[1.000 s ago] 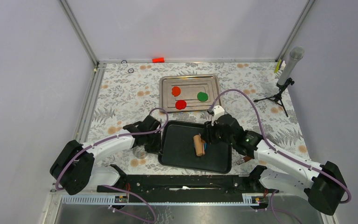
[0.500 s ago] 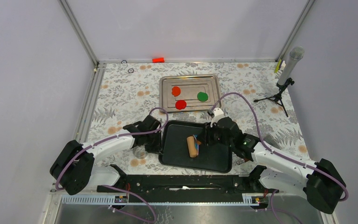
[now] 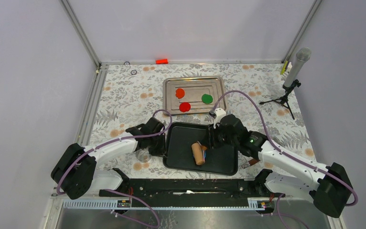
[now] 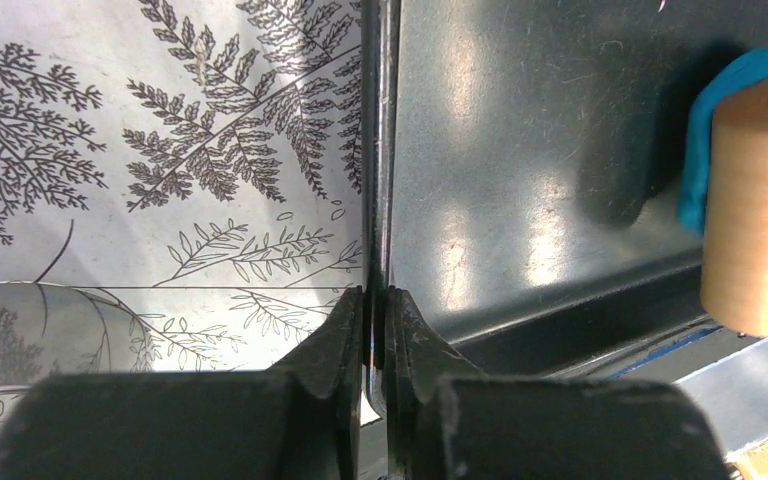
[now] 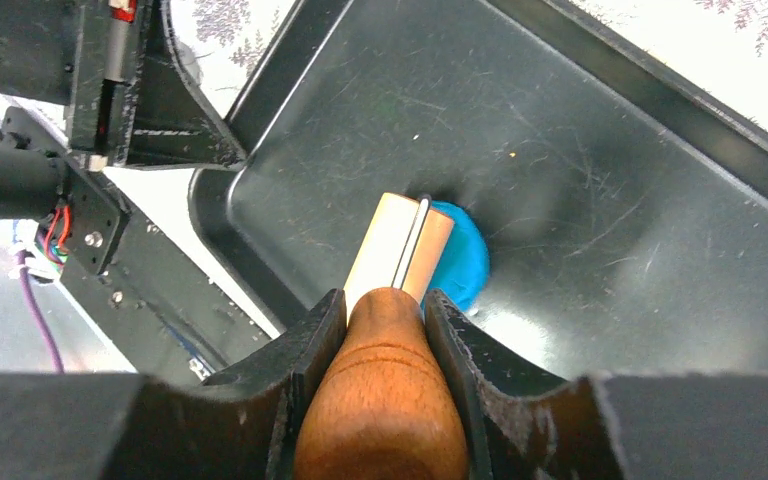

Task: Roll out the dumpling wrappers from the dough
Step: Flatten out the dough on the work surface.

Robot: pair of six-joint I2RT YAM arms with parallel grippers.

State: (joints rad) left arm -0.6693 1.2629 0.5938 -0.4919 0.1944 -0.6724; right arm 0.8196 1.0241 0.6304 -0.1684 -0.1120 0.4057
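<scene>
Risks thinning dough [image 5: 460, 265] lopsidedly — seemingly off-centre under roller [image 5: 385, 248] clamped in right gripper [image 5: 385, 305] — or dragging tray [image 5: 610, 200] loose from left gripper [image 4: 373, 300] pinching its rim.

Roller [image 3: 199, 153] and right gripper [image 5: 385, 310] block the black tray's [image 3: 221, 164] middle, left gripper [image 4: 373, 330] its left rim; the near right corner lies open.

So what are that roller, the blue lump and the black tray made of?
The roller looks like wood: pale barrel, darker varnished handle with grain. The blue lump seems soft clay, matte and squashed flat. The black tray is probably metal or hard plastic: glossy, with fine scratches and reflections.
</scene>
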